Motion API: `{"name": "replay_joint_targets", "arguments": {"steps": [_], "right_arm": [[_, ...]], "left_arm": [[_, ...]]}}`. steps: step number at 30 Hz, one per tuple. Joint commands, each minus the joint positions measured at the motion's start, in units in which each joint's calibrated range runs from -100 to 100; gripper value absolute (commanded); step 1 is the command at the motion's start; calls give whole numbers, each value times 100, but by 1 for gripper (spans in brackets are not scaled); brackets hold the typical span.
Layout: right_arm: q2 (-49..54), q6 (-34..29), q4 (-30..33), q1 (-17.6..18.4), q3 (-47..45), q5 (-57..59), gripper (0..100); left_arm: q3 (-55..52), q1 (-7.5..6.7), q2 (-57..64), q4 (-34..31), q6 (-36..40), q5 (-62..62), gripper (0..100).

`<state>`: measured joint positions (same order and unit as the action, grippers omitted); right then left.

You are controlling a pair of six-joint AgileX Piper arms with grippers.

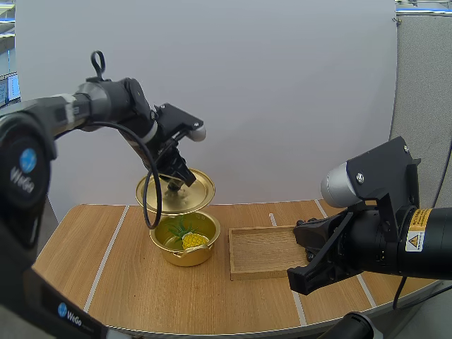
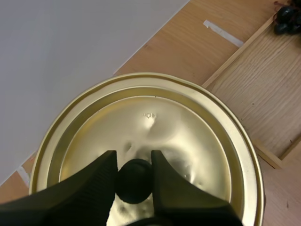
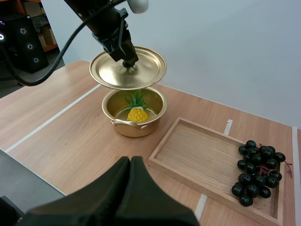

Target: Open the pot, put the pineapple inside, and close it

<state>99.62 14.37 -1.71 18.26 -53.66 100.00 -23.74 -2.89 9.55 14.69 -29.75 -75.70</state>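
A gold pot (image 1: 186, 240) (image 3: 134, 121) stands open on the table with a small yellow pineapple (image 1: 193, 240) (image 3: 137, 113) inside it. Its gold lid (image 1: 175, 191) (image 2: 150, 141) (image 3: 128, 68) hangs tilted a little above the pot. My left gripper (image 1: 174, 181) (image 2: 134, 176) (image 3: 126, 60) is shut on the lid's black knob (image 2: 134, 181). My right gripper (image 3: 129, 174) (image 1: 307, 265) stays low at the table's front right, its fingers together as one dark wedge with nothing held.
A wooden tray (image 1: 263, 248) (image 3: 207, 160) (image 2: 263, 89) lies right of the pot. A bunch of dark grapes (image 3: 257, 172) (image 2: 287, 19) rests at the tray's far end. White tape lines cross the table.
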Motion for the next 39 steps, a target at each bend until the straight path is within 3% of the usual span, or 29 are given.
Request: {"name": "replay_joint_targets", "arguments": {"steps": [1, 6, 14, 20, 27, 39], "right_arm": [[38, 16, -18, -22, -20, 0, 0], [38, 16, -18, -22, -20, 0, 0], [38, 16, -18, -22, -20, 0, 0], [38, 16, -18, -22, -20, 0, 0], [38, 16, -18, -22, -20, 0, 0], [38, 16, -18, -22, -20, 0, 0]], "left_arm": [[-17, -21, -333, 144, -19, 293, 0], [-162, -21, -714, 363, -322, 439, 0], [-1009, -21, -730, 624, -764, 1862, 0], [-1173, -21, -730, 656, -803, 1826, 0], [-1173, -21, -730, 1163, -1144, 1346, 0], [-1173, -21, -730, 1044, -1144, 1525, 0]]}}
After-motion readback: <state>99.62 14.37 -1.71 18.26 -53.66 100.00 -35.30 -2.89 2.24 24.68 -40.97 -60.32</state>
